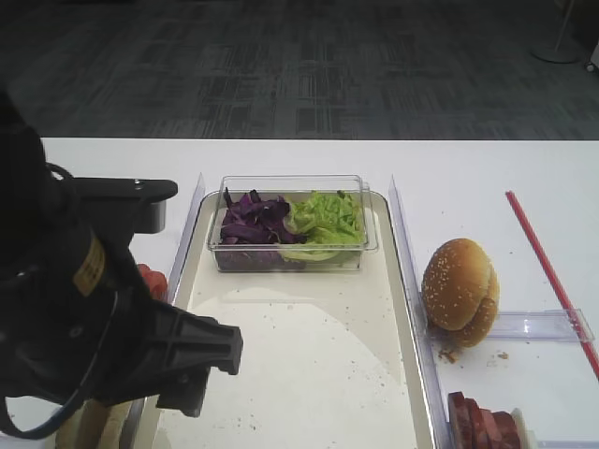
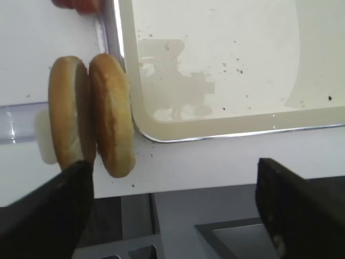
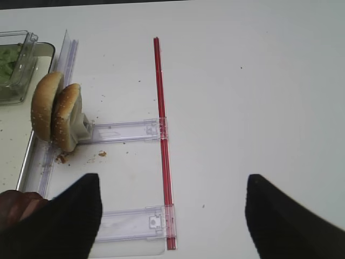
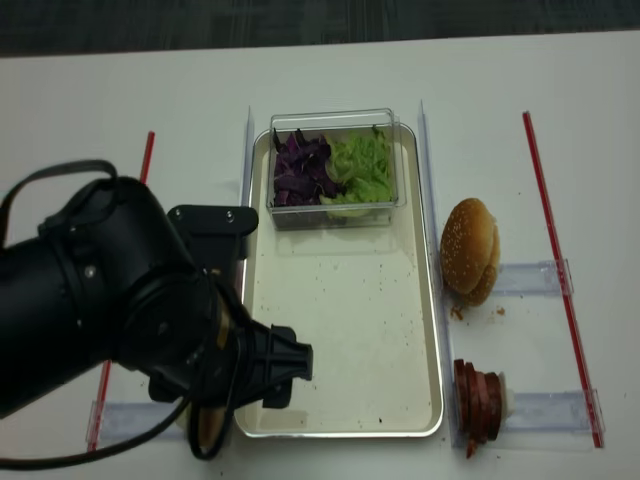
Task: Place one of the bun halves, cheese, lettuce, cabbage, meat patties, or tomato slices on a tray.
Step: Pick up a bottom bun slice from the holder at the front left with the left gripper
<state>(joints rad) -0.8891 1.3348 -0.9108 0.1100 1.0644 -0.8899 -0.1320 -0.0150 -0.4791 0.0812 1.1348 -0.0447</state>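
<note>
A white bench (image 4: 330,70) is seen carrying a large cream tray (image 4: 345,330) with a raised rim, speckled with crumbs. Clear plastic rails (image 4: 425,150) are laid along both long sides of the tray, and red strips (image 4: 560,250) are set further out. To the right, sesame-seeded buns (image 4: 470,250) are stood on edge in a clear holder, with meat patties (image 4: 480,400) nearer. To the left, plain bun halves (image 2: 91,116) are stood on edge just beside the tray's corner

two sesame-seeded buns (image 1: 460,291) stand on edge beside a red strip (image 1: 549,267).
</note>
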